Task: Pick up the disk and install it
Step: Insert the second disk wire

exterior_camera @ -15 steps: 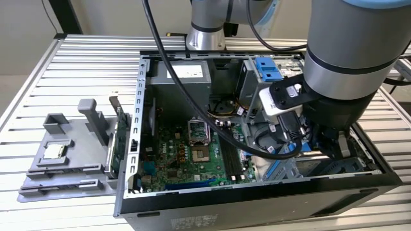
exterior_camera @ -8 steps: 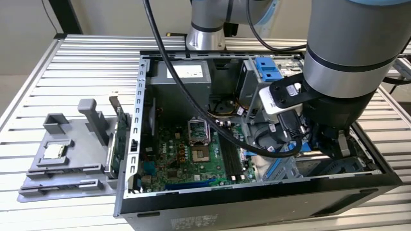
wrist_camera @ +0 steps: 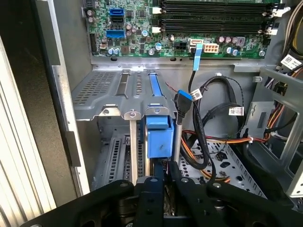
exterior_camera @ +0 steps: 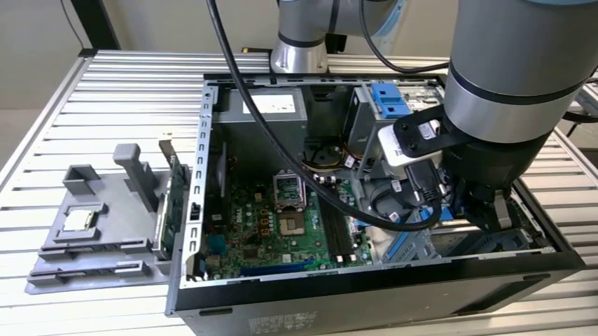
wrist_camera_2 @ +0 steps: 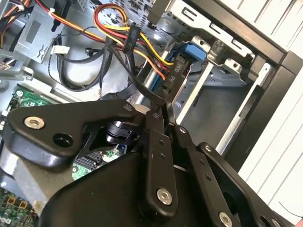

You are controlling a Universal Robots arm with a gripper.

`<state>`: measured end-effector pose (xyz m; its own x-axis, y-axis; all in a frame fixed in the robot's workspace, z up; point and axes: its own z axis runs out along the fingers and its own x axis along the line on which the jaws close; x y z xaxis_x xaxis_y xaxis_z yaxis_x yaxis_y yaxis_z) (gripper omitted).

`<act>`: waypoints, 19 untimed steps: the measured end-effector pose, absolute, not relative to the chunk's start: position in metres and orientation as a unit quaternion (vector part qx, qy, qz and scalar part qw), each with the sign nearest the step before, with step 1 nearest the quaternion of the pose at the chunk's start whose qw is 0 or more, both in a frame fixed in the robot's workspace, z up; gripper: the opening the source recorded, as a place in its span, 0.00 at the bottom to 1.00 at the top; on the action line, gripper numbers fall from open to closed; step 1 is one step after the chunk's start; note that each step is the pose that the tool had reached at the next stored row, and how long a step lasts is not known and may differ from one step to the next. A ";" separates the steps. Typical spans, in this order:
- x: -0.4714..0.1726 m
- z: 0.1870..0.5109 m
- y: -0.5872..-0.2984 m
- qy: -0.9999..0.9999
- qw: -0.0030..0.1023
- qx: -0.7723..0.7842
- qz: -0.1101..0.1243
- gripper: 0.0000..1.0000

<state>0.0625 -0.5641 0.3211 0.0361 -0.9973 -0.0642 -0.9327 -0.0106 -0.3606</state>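
Blue-railed silver disk [wrist_camera: 157, 137] is sitting in the grey metal drive cage [wrist_camera: 113, 90] at lower centre, the black hand [wrist_camera: 166, 182], fingers together, pressing it home.

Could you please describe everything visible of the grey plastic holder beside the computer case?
The grey plastic holder lies flat on the slatted metal table, on the exterior view's left of the open black computer case. It looks moulded, with upright posts and long slots. A small square silver chip sits in one recess.
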 end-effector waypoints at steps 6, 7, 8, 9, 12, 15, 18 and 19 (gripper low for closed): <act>0.063 0.321 -0.564 0.686 0.154 -0.703 -0.105 0.00; 0.063 0.321 -0.564 0.686 0.154 -0.703 -0.105 0.00; 0.063 0.321 -0.564 0.686 0.154 -0.703 -0.105 0.00; 0.063 0.321 -0.564 0.686 0.154 -0.703 -0.105 0.00; 0.063 0.321 -0.564 0.686 0.154 -0.703 -0.105 0.00; 0.062 0.321 -0.564 0.686 0.154 -0.703 -0.105 0.00; 0.062 0.321 -0.564 0.686 0.154 -0.703 -0.105 0.00; 0.062 0.321 -0.564 0.686 0.154 -0.703 -0.105 0.00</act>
